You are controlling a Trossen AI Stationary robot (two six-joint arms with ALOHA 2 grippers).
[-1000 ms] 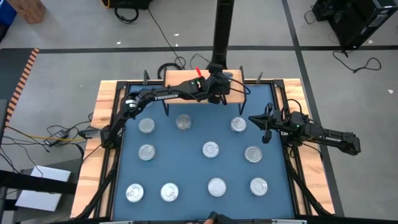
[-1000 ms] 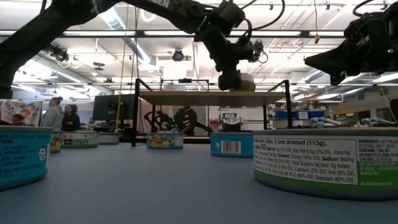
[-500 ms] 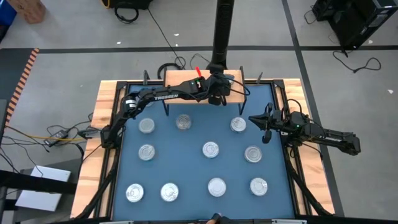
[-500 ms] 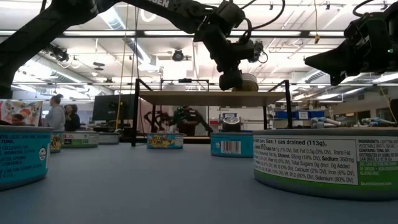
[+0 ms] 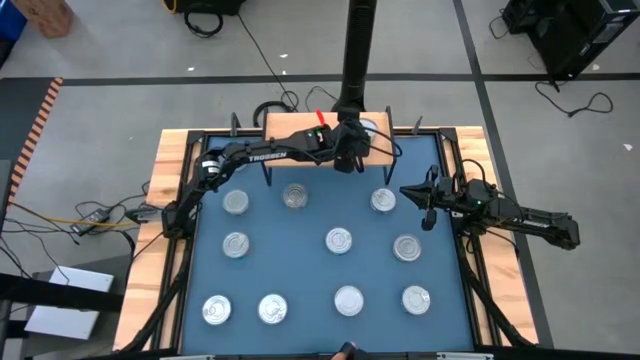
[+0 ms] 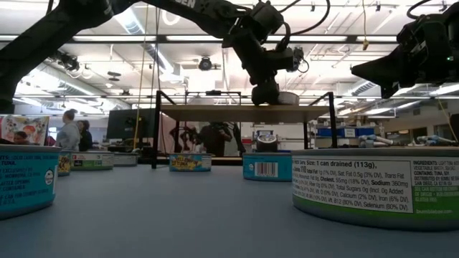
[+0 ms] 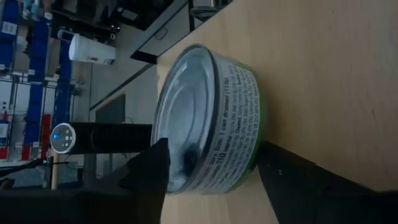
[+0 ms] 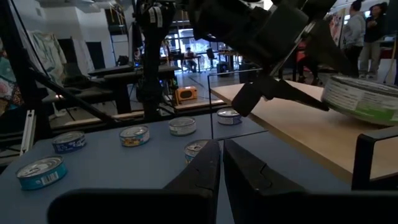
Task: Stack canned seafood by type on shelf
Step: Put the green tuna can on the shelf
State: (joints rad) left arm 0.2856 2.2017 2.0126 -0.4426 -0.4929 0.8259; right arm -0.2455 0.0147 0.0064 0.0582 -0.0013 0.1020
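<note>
The shelf (image 5: 290, 126) is a light-wood board on black legs at the mat's far edge, seen in the low view as shelf (image 6: 215, 112). My left gripper (image 5: 350, 148) reaches over its right part and is letting go of a green-labelled tin (image 7: 211, 93), which the low view shows low over the board as tin (image 6: 287, 97). Several silver-topped tins (image 5: 339, 240) sit flat on the blue mat. My right gripper (image 5: 426, 205) hovers shut by the mat's right side, beside one tin (image 5: 383, 200). My left gripper (image 7: 211, 148) is opening on the green-labelled tin across its height near the rim. One finger (image 7: 152, 171) lies over the shiny top (image 7: 186, 158) and the other finger (image 7: 286, 171) lies under the bottom edge (image 7: 256, 146). The tin lies nearly flat at the shelf board (image 7: 336, 74); whether it rests on the board I cannot tell.
The blue mat (image 5: 300, 275) has wooden edges and black rails along its sides. Tins stand in loose rows across it, two close to the low camera (image 6: 373, 183). The shelf's left part is bare wood. People show in the room beyond the table (image 6: 70, 132).
My left gripper has come down a little over the shelf's right part, letting go of the tin. The tin now sits lower and flatter against the board than a second ago.
</note>
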